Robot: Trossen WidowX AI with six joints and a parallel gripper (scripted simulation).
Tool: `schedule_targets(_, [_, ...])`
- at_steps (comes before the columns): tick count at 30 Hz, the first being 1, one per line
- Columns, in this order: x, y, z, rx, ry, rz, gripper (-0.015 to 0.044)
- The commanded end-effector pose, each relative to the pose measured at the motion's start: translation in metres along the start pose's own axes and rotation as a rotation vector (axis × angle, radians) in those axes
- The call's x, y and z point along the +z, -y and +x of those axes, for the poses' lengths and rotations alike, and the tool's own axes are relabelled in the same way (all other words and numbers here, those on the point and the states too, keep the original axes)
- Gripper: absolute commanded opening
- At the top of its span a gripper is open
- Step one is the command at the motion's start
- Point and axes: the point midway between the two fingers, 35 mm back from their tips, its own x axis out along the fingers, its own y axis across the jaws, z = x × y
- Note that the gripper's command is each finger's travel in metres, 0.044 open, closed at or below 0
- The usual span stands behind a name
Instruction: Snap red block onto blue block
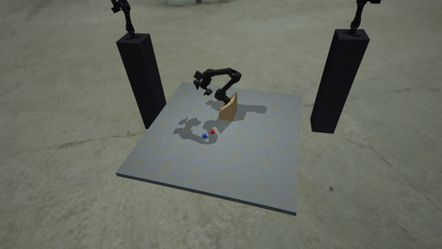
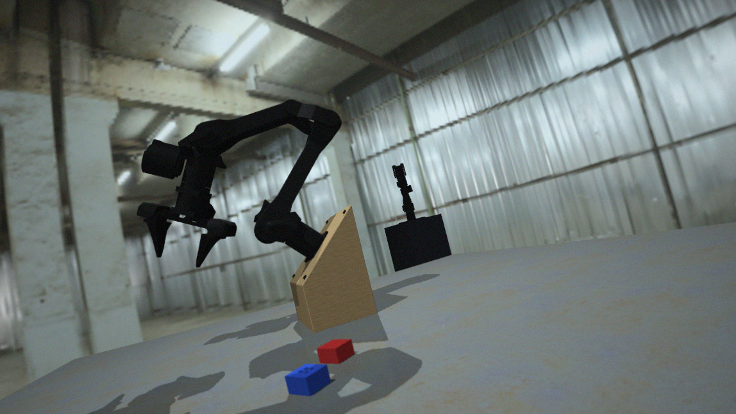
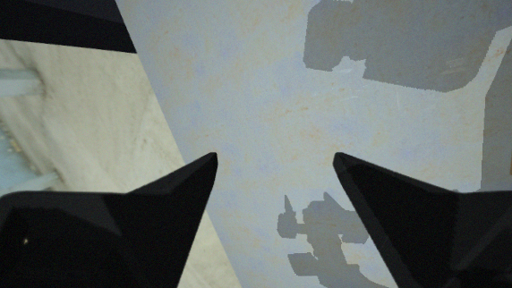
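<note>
Below the jaws (image 1: 202, 89) (image 2: 178, 261), bare tabletop.

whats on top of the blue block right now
Only small raised studs show on the top face of the blue block; nothing is stacked there. Its underside against the tabletop is hidden.

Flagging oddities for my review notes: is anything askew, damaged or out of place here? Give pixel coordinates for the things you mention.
Nothing stands out: the red block (image 1: 212, 131) (image 2: 335, 351) and blue block (image 1: 204, 135) (image 2: 307, 380) sit flat, separate, with no visible damage.
</note>
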Motion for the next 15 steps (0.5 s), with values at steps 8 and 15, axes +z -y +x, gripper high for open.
schedule_targets(8, [-0.037, 0.011, 0.029, -0.191, -0.131, -0.502, 0.0440])
schedule_targets(15, [-0.099, 0.045, 0.052, -0.323, -0.360, -1.214, 0.0440])
